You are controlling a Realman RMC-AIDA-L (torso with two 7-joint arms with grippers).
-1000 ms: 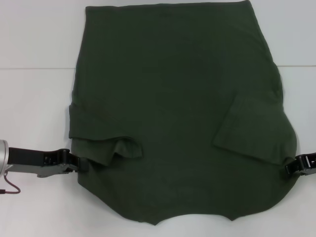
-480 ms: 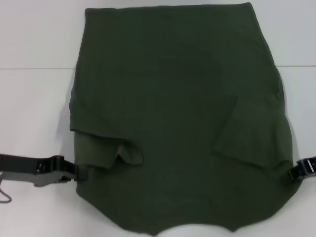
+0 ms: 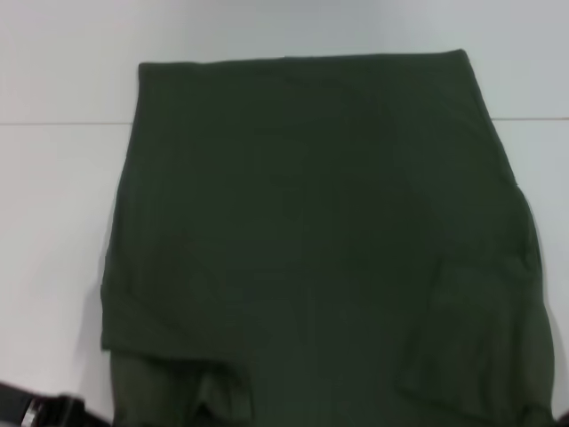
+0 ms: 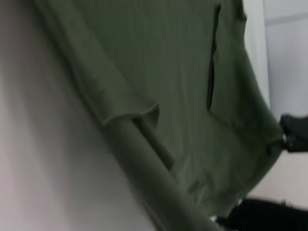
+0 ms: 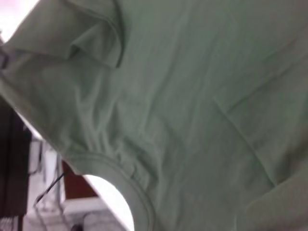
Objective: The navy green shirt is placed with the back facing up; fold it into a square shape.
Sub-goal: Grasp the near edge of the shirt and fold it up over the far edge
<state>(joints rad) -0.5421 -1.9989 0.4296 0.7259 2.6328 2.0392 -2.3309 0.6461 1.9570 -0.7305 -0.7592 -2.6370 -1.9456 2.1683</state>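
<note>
Shirt: navy green shirt [image 3: 311, 231] spreads over most of the white table [image 3: 53, 178], plain side up, far hem straight across the top of the head view.
Sleeves: both lie folded inward over the body, one near each lower corner.
Near end: the collar end hangs raised off the table, as the wrist views show, neckline curve visible in the right wrist view [image 5: 137, 192].
Left gripper: left gripper [image 3: 40, 414] sits at the shirt's near left corner; it grips the cloth.
Right gripper: right gripper [image 4: 294, 134] is pinched on the shirt's opposite near edge.
</note>
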